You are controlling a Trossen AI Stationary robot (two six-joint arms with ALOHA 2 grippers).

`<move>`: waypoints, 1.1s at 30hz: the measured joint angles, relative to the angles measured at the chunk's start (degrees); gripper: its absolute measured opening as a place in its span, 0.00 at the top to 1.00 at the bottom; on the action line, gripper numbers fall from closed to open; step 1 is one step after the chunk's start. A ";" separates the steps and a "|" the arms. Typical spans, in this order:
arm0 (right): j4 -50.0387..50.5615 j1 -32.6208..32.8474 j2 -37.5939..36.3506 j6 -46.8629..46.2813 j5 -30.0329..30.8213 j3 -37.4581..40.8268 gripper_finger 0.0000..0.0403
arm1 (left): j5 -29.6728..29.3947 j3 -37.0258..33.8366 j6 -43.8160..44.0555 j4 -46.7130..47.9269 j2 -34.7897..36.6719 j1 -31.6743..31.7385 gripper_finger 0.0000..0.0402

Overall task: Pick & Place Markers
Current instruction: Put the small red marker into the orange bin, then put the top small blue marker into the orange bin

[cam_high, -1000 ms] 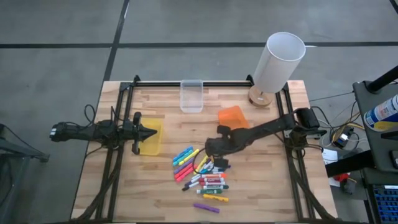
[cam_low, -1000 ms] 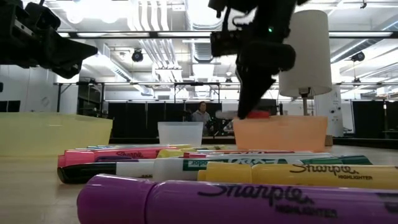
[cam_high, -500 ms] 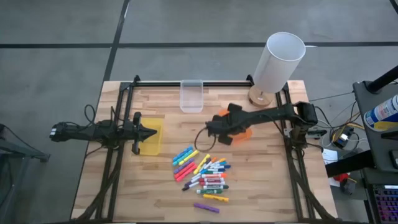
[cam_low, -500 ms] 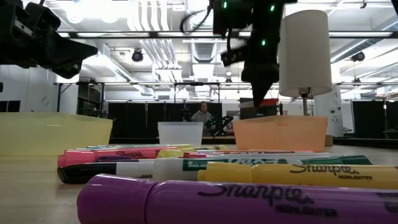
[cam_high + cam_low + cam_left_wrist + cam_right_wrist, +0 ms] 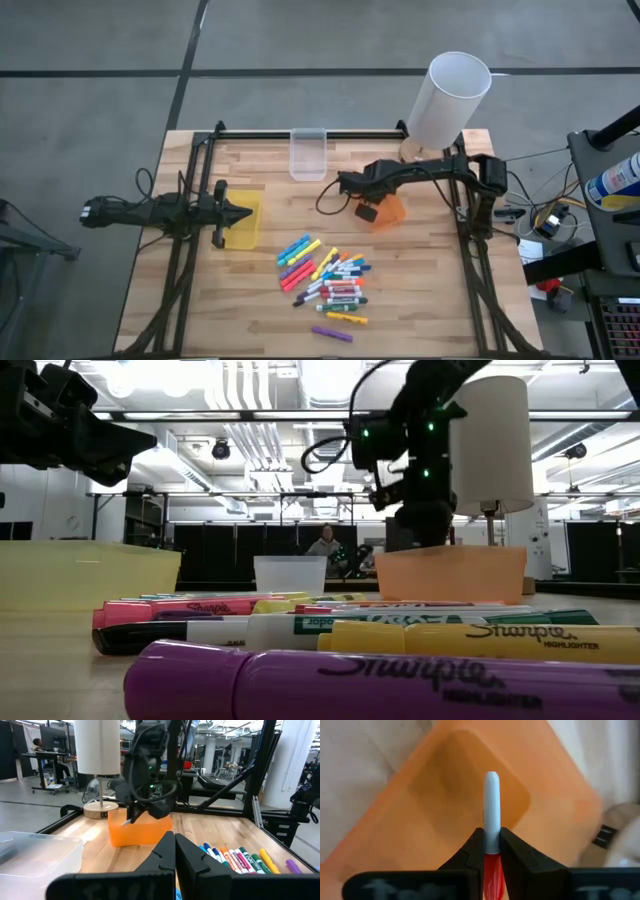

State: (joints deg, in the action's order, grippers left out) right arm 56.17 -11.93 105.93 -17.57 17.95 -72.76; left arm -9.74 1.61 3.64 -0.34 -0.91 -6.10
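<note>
From above, the right gripper [image 5: 362, 205] hangs over the orange bin [image 5: 385, 209] near the table's [image 5: 250, 300] right edge; most markers [image 5: 325, 280] lie heaped toward its front edge.

The right wrist camera shows a red-capped marker [image 5: 491, 815] pinched between the fingers above the bin.

The left gripper [image 5: 240, 213], closed and empty, waits over the yellow bin [image 5: 245, 235].

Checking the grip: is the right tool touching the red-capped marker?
Touching. The right wrist view shows the right tool pinching the red-capped marker above the orange bin.
</note>
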 joint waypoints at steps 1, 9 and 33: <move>-0.96 -0.28 0.00 0.02 0.03 0.63 0.90 | 0.00 0.00 0.00 0.00 0.01 0.00 1.00; -2.78 -0.48 0.04 1.68 -0.06 1.92 0.90 | 0.00 0.00 0.00 0.00 0.02 0.01 1.00; -2.31 -0.45 -0.24 1.00 0.00 1.95 0.76 | 0.00 -0.02 0.02 0.00 0.00 -0.01 1.00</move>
State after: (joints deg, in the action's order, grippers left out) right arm 53.85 -12.38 105.69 -16.57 17.95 -70.81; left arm -9.74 1.58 3.66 -0.34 -0.91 -6.11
